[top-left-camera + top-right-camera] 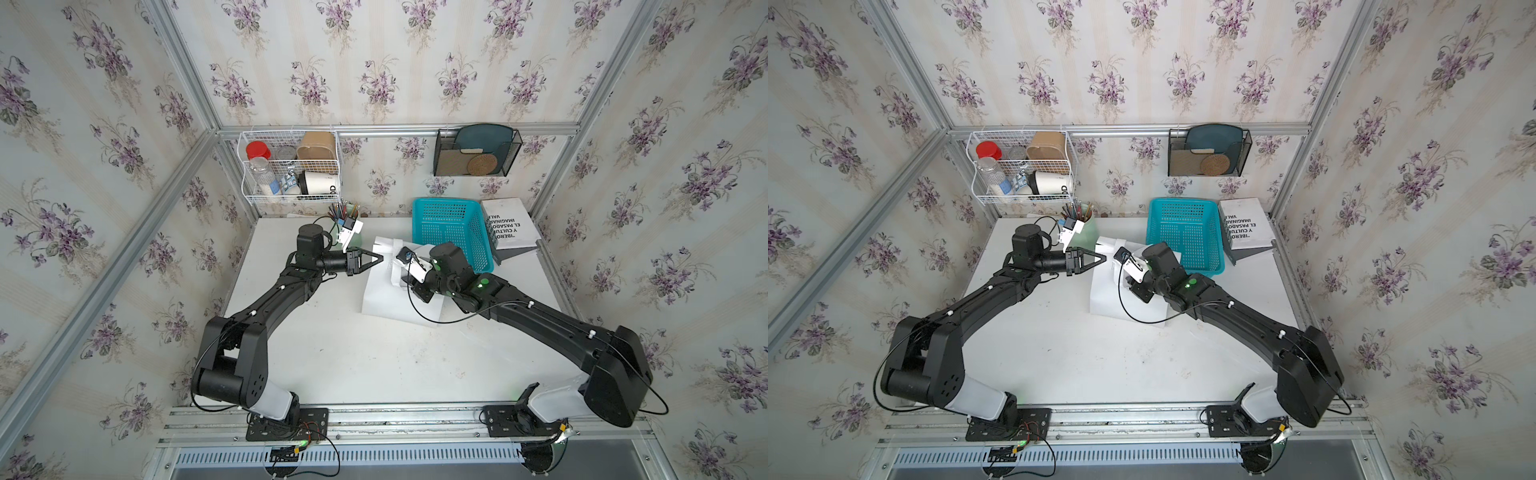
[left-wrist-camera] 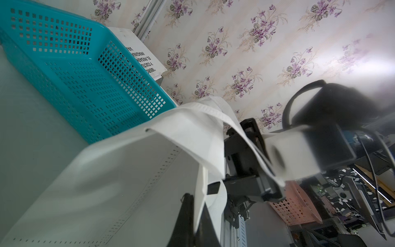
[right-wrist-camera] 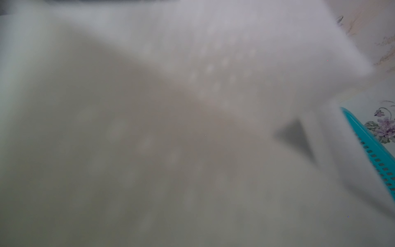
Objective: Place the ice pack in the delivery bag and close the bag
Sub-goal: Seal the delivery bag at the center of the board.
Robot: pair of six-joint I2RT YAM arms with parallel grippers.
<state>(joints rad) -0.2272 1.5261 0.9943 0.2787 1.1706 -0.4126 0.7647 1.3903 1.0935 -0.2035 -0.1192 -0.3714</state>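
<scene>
So the delivery bag (image 1: 382, 296) stands upright on the counter (image 1: 332, 353) beside the teal basket (image 1: 453, 232), mouth facing up. The left end effector (image 1: 379, 259) is pinched shut on its mouth edge. The right end effector (image 1: 404, 282) is over it, can't tell its state.

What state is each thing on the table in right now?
delivery bag, standing upright, mouth edge lifted
left claw, shut on the delivery bag's edge
right claw, at the bag mouth, can't tell whether open or shut
blue basket, upright, empty
ice pack, not visible
</scene>
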